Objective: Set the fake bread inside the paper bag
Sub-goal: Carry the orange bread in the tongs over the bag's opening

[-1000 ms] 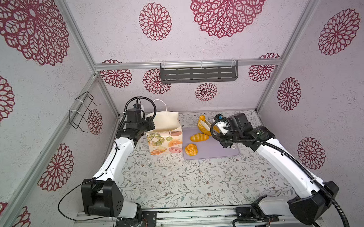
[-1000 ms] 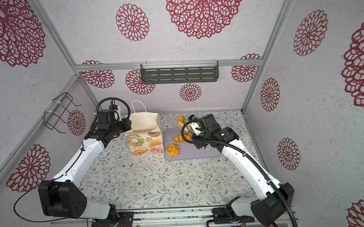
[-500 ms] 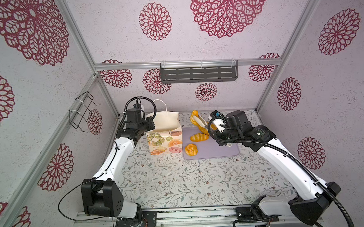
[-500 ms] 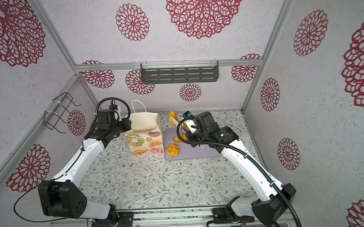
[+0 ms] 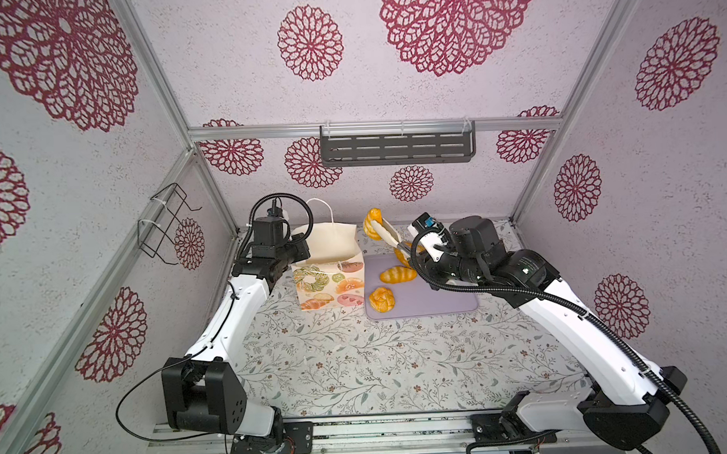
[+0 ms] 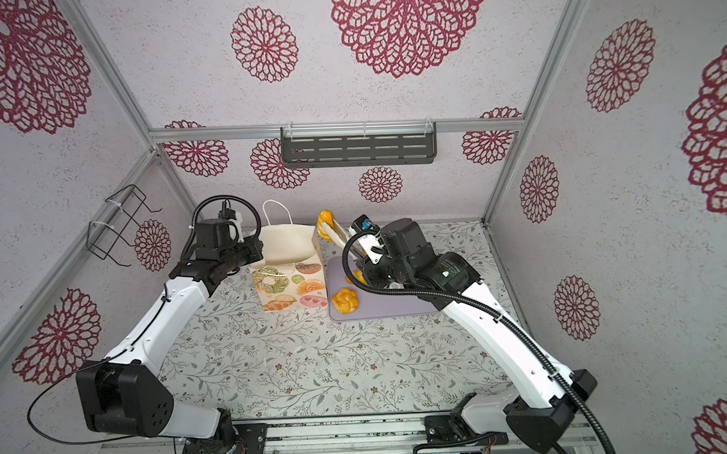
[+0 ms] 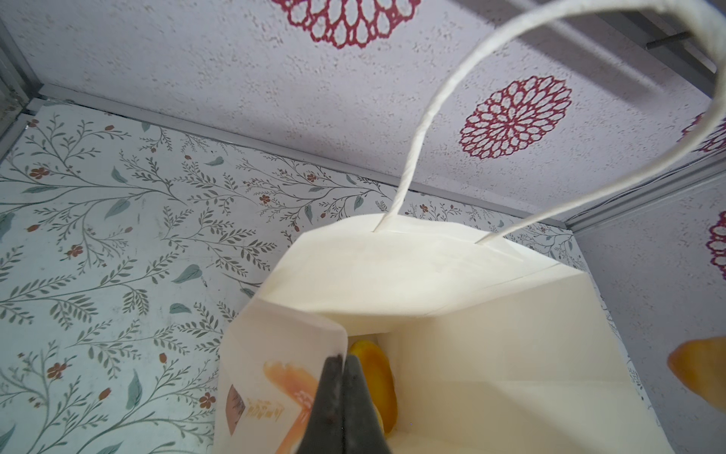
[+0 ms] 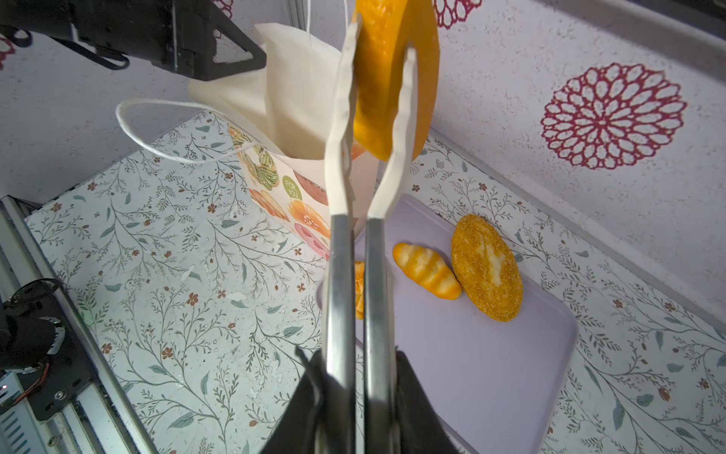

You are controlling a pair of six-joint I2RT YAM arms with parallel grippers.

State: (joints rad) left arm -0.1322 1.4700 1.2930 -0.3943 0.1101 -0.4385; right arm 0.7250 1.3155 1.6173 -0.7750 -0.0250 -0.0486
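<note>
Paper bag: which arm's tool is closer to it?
Left. The left tool is clamped on the rim of the paper bag; the right tool, gripping tongs with a bread, sits apart above the lilac tray.

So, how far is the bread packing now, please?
Done: at least one bread lies inside the paper bag, whose rim the left gripper pinches open. In hand: the right gripper squeezes tongs that carry another loaf, raised beside the bag's mouth. Left: three breads on the lilac tray, a striped roll, a seeded oval and a round bun.
</note>
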